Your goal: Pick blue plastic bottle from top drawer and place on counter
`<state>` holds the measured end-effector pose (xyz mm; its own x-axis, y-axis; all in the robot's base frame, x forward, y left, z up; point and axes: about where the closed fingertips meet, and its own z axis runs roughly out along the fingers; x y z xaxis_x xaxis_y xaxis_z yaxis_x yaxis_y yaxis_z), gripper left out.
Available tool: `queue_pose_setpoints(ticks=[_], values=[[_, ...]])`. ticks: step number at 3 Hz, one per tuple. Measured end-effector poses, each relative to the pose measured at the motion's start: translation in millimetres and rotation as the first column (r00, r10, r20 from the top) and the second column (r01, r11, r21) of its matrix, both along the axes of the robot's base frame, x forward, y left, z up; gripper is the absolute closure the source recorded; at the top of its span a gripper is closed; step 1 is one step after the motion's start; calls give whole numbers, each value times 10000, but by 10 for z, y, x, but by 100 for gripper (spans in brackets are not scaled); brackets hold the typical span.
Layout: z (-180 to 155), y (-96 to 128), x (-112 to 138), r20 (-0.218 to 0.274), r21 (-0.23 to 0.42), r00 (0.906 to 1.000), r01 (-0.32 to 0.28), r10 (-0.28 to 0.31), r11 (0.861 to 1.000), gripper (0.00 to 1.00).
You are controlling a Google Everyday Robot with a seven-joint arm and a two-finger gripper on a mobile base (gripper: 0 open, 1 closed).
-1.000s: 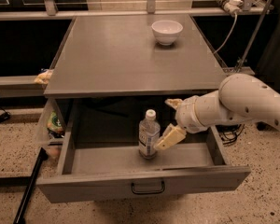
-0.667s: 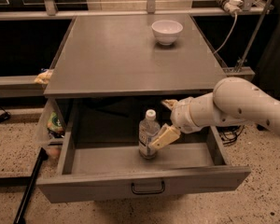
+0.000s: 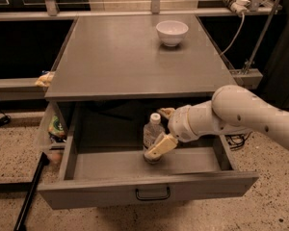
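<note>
The blue plastic bottle, clear with a white cap, stands upright in the middle of the open top drawer. My gripper reaches into the drawer from the right and is open around the bottle. One finger lies across the front of the bottle's lower part. The other finger shows behind it, near the cap. The bottle still rests on the drawer floor. The grey counter lies above the drawer.
A white bowl stands at the back right of the counter. The drawer's dark handle is at the front middle. A black pole leans at the left. Cables and a power strip are at the back right.
My gripper has moved left inside the drawer, from beside the bottle to around it. The bottle has not moved.
</note>
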<state>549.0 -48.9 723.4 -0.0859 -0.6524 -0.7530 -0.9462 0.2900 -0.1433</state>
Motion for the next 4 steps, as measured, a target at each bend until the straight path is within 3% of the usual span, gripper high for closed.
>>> queue_pose_setpoints(ticks=[1, 2, 4], values=[[-63, 119, -42, -23, 263, 9997, -237, 238, 9994, 22], [-193, 197, -4, 215, 426, 9995, -230, 221, 9988, 38], [-12, 221, -88, 164, 448, 9995, -270, 263, 9986, 85]])
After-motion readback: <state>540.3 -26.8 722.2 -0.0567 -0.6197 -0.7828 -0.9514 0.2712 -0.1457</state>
